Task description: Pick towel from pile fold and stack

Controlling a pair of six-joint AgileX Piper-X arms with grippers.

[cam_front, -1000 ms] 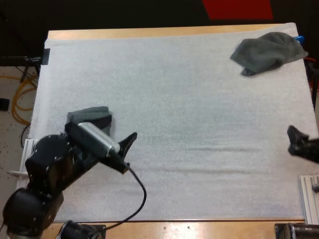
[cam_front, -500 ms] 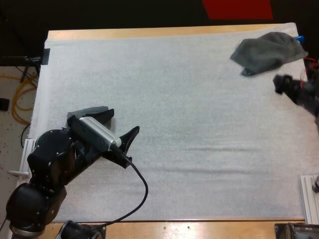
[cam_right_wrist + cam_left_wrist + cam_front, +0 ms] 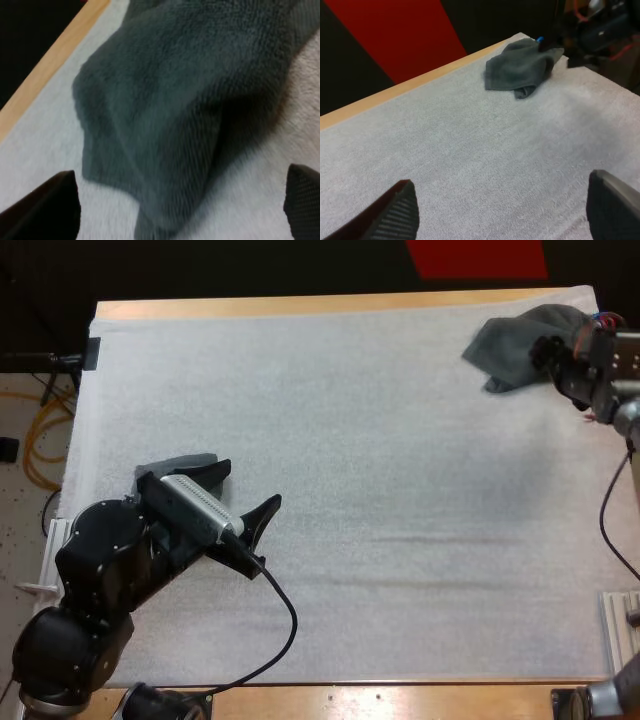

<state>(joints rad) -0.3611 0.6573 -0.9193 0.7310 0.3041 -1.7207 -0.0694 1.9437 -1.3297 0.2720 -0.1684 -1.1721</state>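
A crumpled dark grey-green towel [image 3: 518, 345] lies at the mat's far right corner, also seen from afar as the towel [image 3: 520, 70] and close up as the towel [image 3: 170, 105]. My right gripper [image 3: 548, 355] hovers at its right side, open, its fingertips [image 3: 55, 200] wide apart over the cloth. A folded towel [image 3: 178, 468] rests at the mat's near left, partly hidden by my left arm. My left gripper [image 3: 245, 495] stands open just right of that folded towel, with nothing between its fingers [image 3: 395, 210].
The white mat [image 3: 350, 490] covers the wooden table [image 3: 300, 305]. Cables lie on the floor [image 3: 40, 440] beyond the table's left edge.
My right arm has swung from the right edge up to the crumpled towel at the far right corner. My left gripper barely moved.
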